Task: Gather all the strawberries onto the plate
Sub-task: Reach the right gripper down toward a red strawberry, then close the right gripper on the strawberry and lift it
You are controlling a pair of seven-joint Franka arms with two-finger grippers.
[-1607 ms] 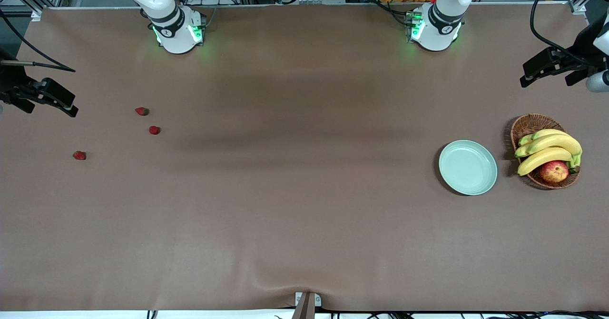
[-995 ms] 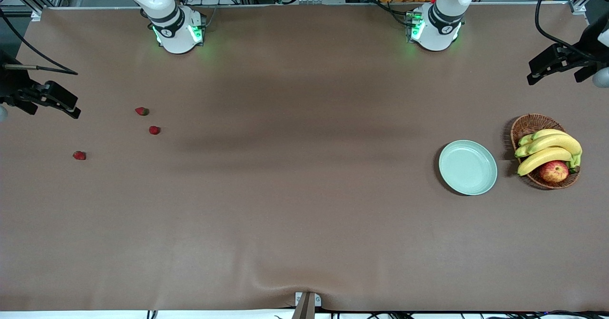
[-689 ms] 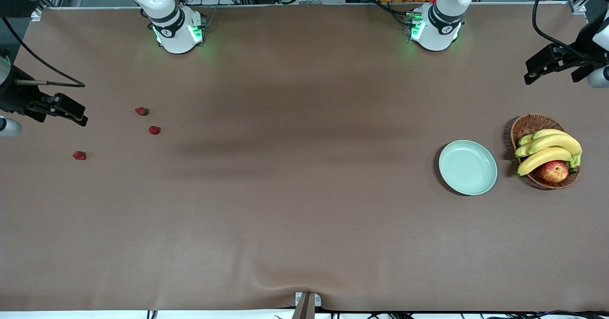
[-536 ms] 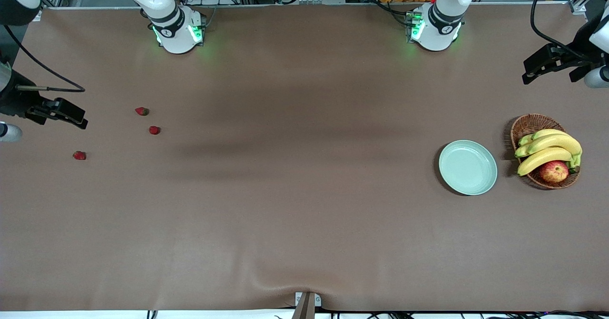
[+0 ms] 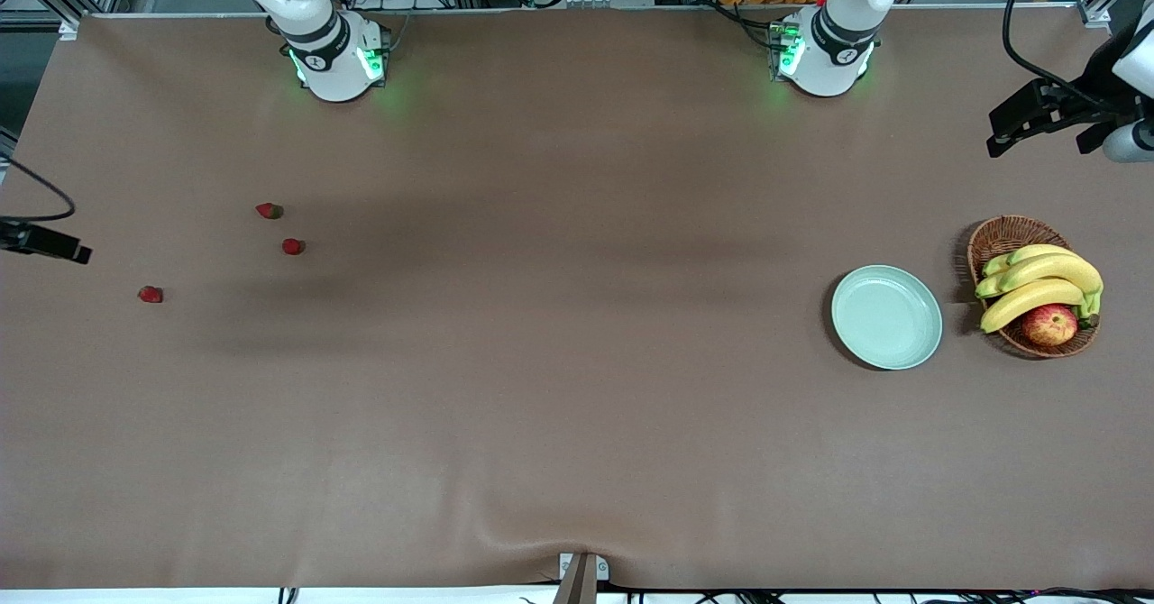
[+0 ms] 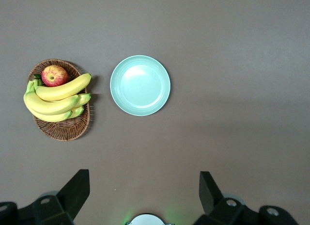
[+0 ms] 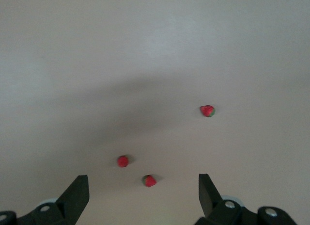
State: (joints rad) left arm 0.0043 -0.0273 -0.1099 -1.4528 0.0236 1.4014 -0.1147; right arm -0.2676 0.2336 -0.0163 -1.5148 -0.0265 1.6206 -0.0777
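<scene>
My left fingers [image 6: 140, 198] are spread wide and hold nothing, high over the left arm's end of the surface [image 5: 577, 361], where the empty plate [image 5: 886, 316] lies just beside the wicker basket [image 5: 1002, 234] with bananas [image 5: 1037, 281] and an apple [image 5: 1048, 324]. My right fingers [image 7: 140, 198] are also wide and empty, up over the right arm's end. There the three strawberries [image 5: 269, 211] [image 5: 292, 246] [image 5: 151, 294] lie on the surface, well apart from the plate.

Left claw [image 6: 142, 193] raised, jaws wide open; right claw [image 7: 143, 193] raised, open, empty.
</scene>
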